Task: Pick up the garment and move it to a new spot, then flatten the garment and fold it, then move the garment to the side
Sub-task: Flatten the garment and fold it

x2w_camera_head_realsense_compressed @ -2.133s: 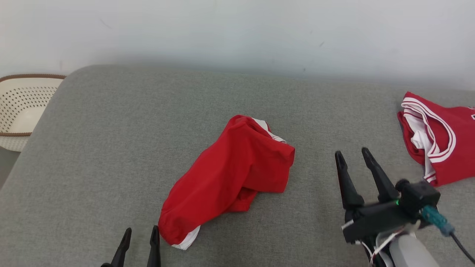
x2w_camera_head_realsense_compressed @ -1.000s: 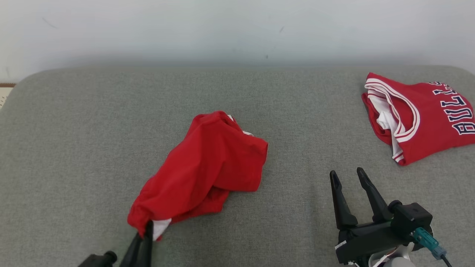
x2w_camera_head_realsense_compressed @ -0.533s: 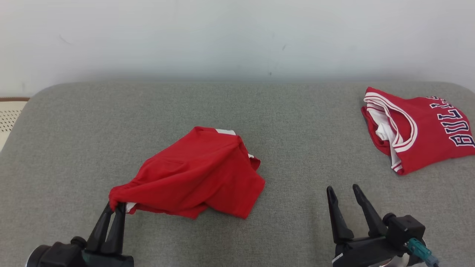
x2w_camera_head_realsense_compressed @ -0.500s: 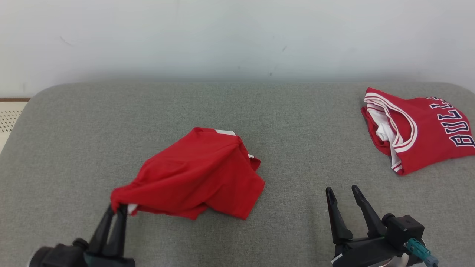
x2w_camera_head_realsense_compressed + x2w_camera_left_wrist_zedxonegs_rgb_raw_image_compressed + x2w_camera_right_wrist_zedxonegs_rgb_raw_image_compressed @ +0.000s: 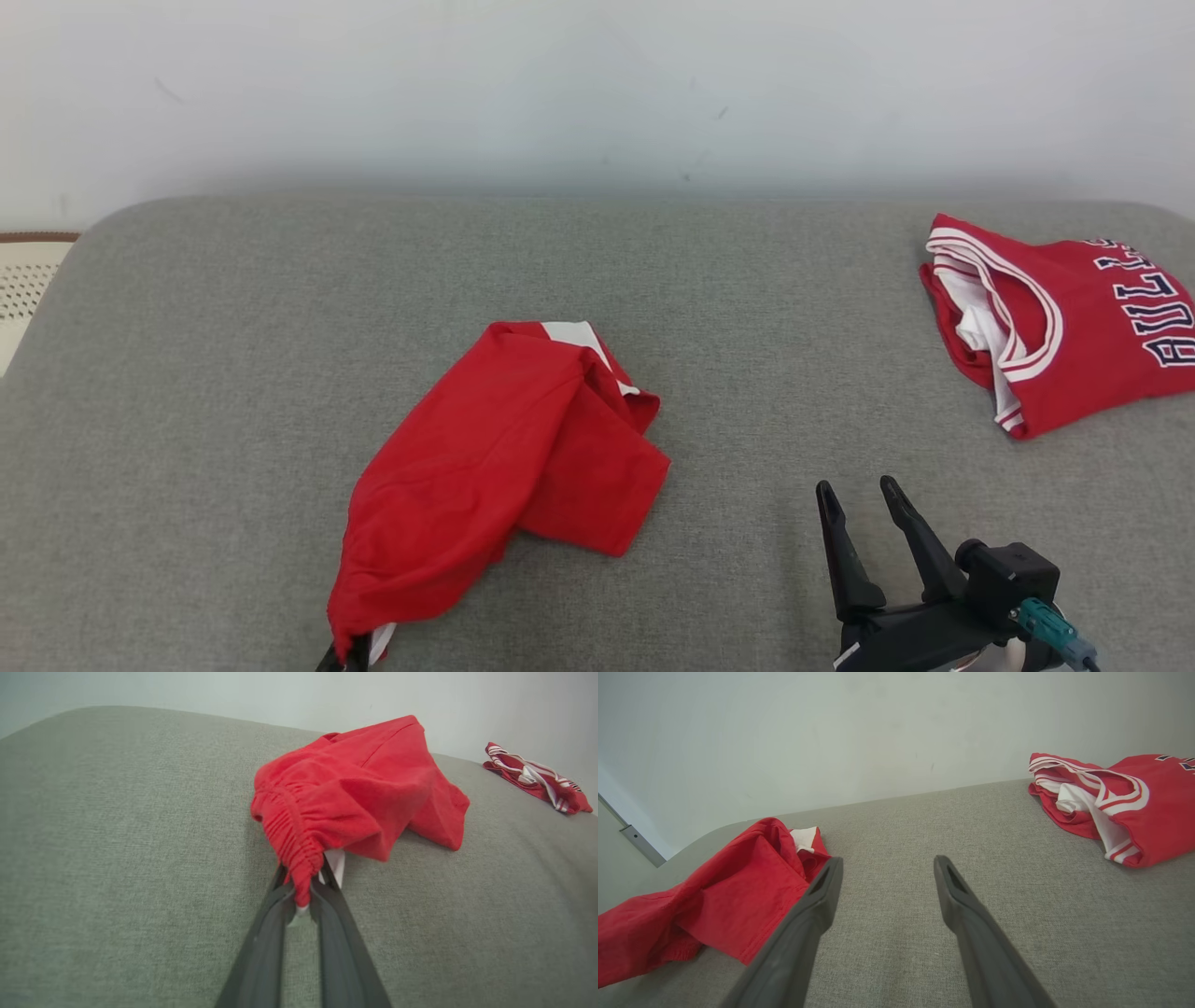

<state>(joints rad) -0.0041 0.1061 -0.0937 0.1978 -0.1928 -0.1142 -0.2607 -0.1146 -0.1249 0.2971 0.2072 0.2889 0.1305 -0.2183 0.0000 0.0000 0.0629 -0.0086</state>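
Nearest, at the bottom edge of the head view, left of centre: left pincer [image 5: 347, 659], clenched on the gathered waistband [image 5: 290, 836] of the red shorts [image 5: 509, 462], a white scrap [image 5: 335, 864] of cloth caught beside the tips. At lower right: right pincer [image 5: 852, 485], released and empty, apart from any cloth.

Mid-frame: shorts crumpled on the grey bench [image 5: 233, 373], the gripped end seemingly raised a little, the rest trailing up and right toward the centre, white trim at the far end.

Judged as the move-to-a-new-spot step, barely begun. To do it well: hold the clench firm on the elastic, against slipping from so thin a bite near the tips. Lift high enough to clear the trailing leg before carrying, or drag slowly to avoid bunching it further. Aim for open bench near the centre, with room all round for flattening. Then bring the right pincer to the other end of the waistband for a two-point spread.

Farther, at upper right: a red jersey [image 5: 1074, 327], well apart from the shorts; steer clear of it. At the far left edge: a pale basket [image 5: 23, 280]. Beyond everything, a plain wall [image 5: 597, 84].
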